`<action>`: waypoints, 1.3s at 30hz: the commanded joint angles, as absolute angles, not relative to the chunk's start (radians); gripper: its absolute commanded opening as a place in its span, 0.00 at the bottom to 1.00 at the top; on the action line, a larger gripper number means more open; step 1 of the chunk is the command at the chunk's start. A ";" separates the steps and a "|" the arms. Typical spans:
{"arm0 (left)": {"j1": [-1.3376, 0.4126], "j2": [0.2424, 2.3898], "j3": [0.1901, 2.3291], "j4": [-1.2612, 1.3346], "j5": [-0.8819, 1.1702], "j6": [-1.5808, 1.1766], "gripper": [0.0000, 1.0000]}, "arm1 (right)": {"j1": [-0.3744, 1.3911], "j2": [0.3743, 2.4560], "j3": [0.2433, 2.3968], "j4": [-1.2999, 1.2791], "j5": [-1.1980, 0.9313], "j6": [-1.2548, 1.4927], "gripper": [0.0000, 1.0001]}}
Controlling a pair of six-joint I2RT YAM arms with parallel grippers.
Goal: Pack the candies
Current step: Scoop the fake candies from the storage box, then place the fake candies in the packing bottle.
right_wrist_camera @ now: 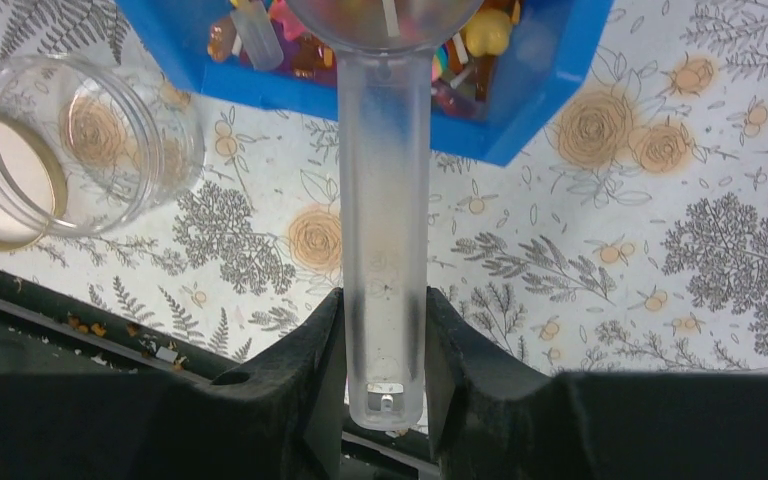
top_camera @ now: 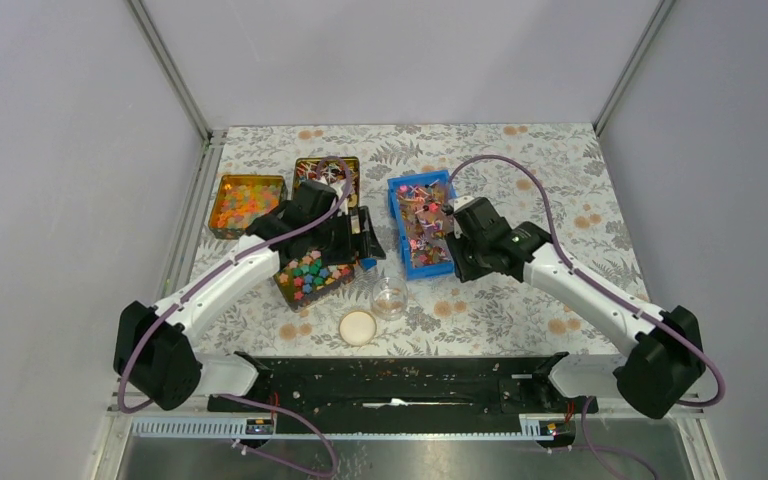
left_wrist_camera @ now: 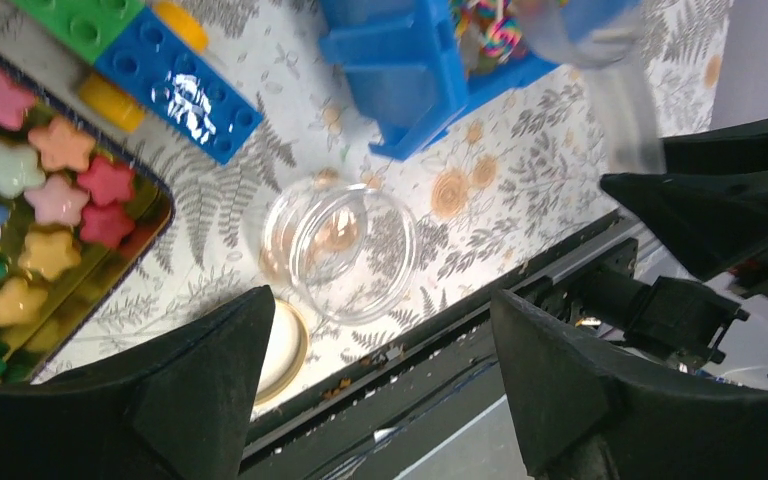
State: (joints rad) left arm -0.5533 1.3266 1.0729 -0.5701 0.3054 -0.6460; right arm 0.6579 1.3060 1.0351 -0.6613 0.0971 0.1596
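- From above, we see the candies (top_camera: 426,228) heaped in a blue bin (top_camera: 396,215) on the bench (top_camera: 560,180), the right gripper (top_camera: 452,228) at its right edge, the left gripper (top_camera: 368,238) just left of it.
- At the left wrist, we find that gripper spread wide above a glass jar (left_wrist_camera: 340,250); a lid (left_wrist_camera: 288,345) lies beside it.
- At the right wrist, that gripper clamps the handle of a clear scoop (right_wrist_camera: 383,200), its bowl over the bin's candies.
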 commanded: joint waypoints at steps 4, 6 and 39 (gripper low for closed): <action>-0.549 1.223 0.968 -0.541 0.312 -0.656 0.79 | 0.665 1.179 1.002 -0.748 0.129 0.181 0.00; -0.549 1.208 0.950 -0.542 0.314 -0.663 0.79 | 0.675 1.161 0.998 -0.776 0.134 0.199 0.00; -0.561 1.071 0.802 -0.480 0.314 -0.770 0.79 | 0.928 0.957 0.925 -0.929 0.163 0.376 0.00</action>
